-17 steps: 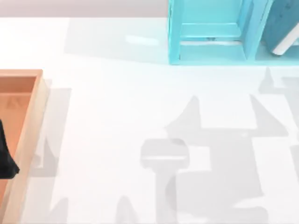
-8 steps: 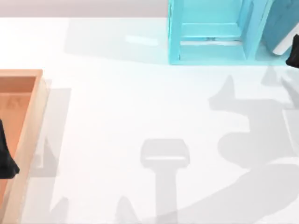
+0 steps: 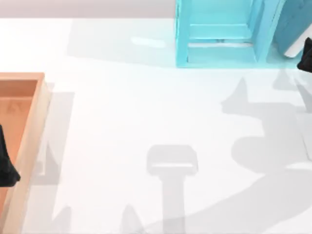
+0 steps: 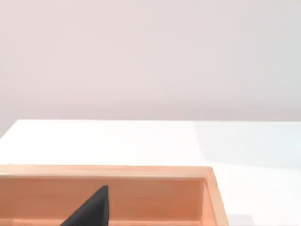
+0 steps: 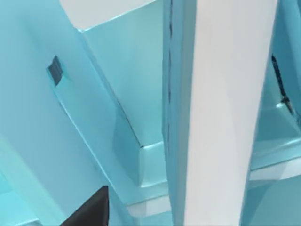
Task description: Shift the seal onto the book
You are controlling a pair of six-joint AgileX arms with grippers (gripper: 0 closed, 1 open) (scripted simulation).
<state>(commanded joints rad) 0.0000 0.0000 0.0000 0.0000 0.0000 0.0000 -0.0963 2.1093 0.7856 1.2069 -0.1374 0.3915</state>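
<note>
The seal is out of view. The book, teal with white page edges, leans in the right-hand bay of the light-blue shelf unit at the back right. My right gripper is a dark shape at the right edge of the top view, just in front of the book's lower corner. In the right wrist view, a broad white band of the book's page edges runs close past the camera between teal surfaces, with a dark tip of the gripper low down. My left gripper is parked over the wooden tray.
A wooden tray with raised walls lies at the table's left edge, and the left wrist view shows its far wall. The shelf unit lines the back right. White tabletop stretches between them, crossed by arm shadows.
My right gripper has come into the top view at the right edge beside the book. Its arm's shadow has swung from the table's middle toward the right. The left arm is unmoved.
</note>
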